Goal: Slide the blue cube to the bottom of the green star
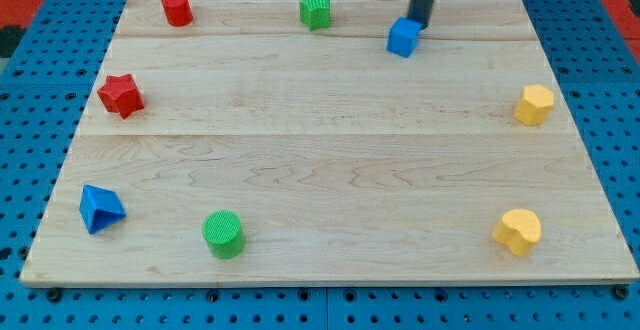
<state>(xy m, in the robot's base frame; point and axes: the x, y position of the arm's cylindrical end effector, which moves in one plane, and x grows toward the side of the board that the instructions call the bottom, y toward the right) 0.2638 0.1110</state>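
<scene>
1. Sitting near the view's top edge of the wooden board [330, 150], right of centre: blue cube [402, 37].
2. Pressing against the cube's upper right corner, at the view's top side of it: my tip [419, 26], the dark rod rising straight out of the view's top.
3. Ending in a bare rod, so no fingers to spread, press together or pinch anything.
4. Standing to the view's left of the cube, well apart from it and slightly higher in the view: green star [316, 10].
5. Resting further left along the same top edge: red cylinder [177, 8].
6. Lying at the left edge, mid-height: red star [121, 95].
7. Sitting at bottom left: blue triangle [100, 208], with green cylinder [223, 234] to its right.
8. Occupying the right edge: yellow hexagon [534, 104] above, yellow heart [518, 231] below.
</scene>
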